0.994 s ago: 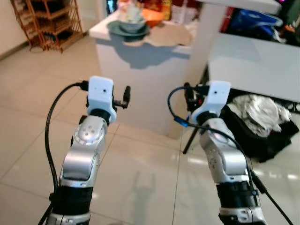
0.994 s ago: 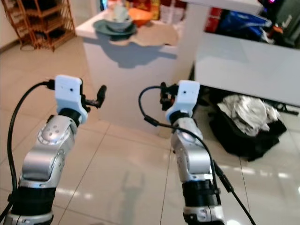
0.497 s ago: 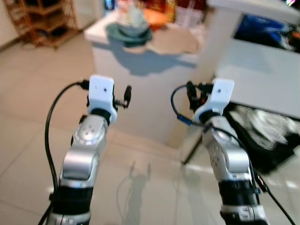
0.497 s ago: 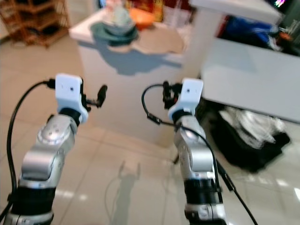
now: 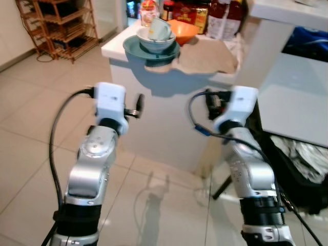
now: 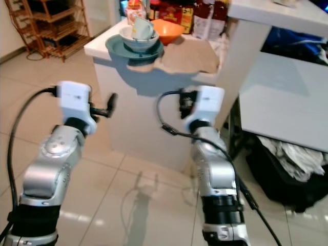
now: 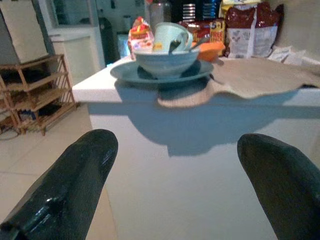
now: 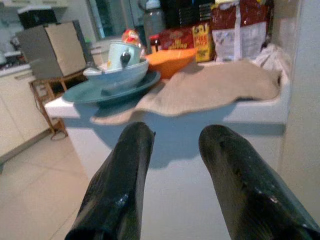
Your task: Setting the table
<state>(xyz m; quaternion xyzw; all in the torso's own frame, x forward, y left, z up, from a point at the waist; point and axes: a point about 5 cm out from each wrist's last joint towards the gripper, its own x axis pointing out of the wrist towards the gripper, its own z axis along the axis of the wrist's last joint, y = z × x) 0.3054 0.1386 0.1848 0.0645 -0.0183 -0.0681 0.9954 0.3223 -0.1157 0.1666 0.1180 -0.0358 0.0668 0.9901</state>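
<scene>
A teal plate [image 5: 134,50] sits at the near corner of a white counter [image 5: 169,118], partly on a beige cloth [image 5: 207,56]. A pale blue bowl [image 5: 154,45] stands on the plate with a light cup [image 5: 160,29] and a spoon inside it. An orange bowl [image 5: 185,31] is just behind them. Both arms are raised in front of the counter, short of it and a little above its top. My left gripper [image 7: 177,185] is open wide and holds nothing. The right gripper [image 8: 177,135] is open by a narrower gap, also with nothing in it.
Bottles and food packets [image 5: 225,13] line the back of the counter. A wooden rack [image 5: 56,25] stands far left. A lower white table [image 5: 292,102] is at the right, with a black bag of clothes [image 5: 307,164] under it. Tiled floor lies between me and the counter.
The whole view has shifted: the counter and dishes are nearer and sharper now. Both arms keep the same raised pose, and both grippers are unchanged.
</scene>
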